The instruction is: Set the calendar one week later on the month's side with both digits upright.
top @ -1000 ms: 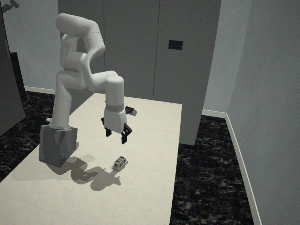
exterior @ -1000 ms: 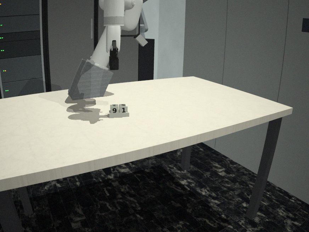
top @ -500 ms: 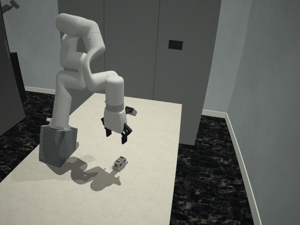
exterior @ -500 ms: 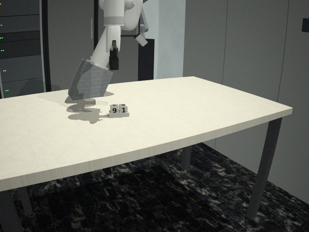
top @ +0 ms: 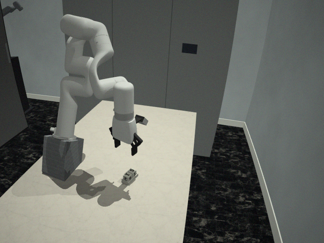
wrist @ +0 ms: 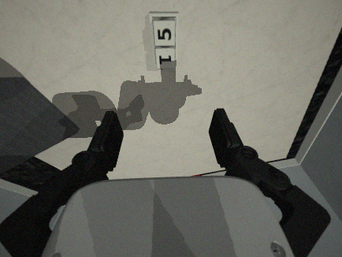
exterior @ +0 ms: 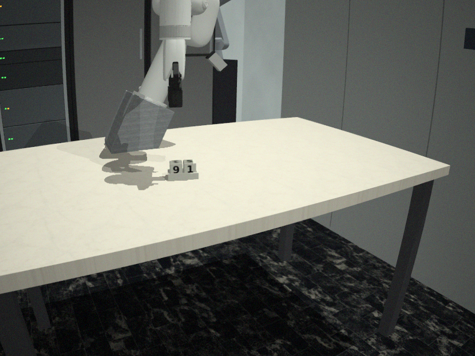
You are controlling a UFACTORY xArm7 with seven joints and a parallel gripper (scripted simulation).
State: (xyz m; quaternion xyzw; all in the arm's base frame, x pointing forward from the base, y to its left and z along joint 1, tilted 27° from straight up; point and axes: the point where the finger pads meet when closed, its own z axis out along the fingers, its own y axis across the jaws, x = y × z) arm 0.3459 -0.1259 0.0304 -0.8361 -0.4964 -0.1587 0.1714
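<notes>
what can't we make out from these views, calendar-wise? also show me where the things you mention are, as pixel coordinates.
- Month's name: not legible in any view; the tray (top: pixel 130 181) (exterior: pixel 183 176) (wrist: pixel 165 14) is too small in top, and exterior shows only one long side, with no readable lettering.
- Cube undersides: hidden by the tray in all views.
- Cubes' facing sides: hidden in the narrow gap, exterior view.
- Part of the cube marked 1 on top (wrist: pixel 165 54): darkened by the arm's shadow, wrist view.

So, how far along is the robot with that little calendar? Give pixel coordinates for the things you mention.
Both cubes (top: pixel 126 177) (exterior: pixel 175 168) (wrist: pixel 164 35) already sit side by side in the flat tray (top: pixel 130 181) (exterior: pixel 182 176) (wrist: pixel 163 14). Nothing's in hand: the open gripper (top: pixel 125 150) (exterior: pixel 175 101) (wrist: pixel 165 121) hangs clear. Resetting the date probably remains; I can't see the month's side to confirm.
</notes>
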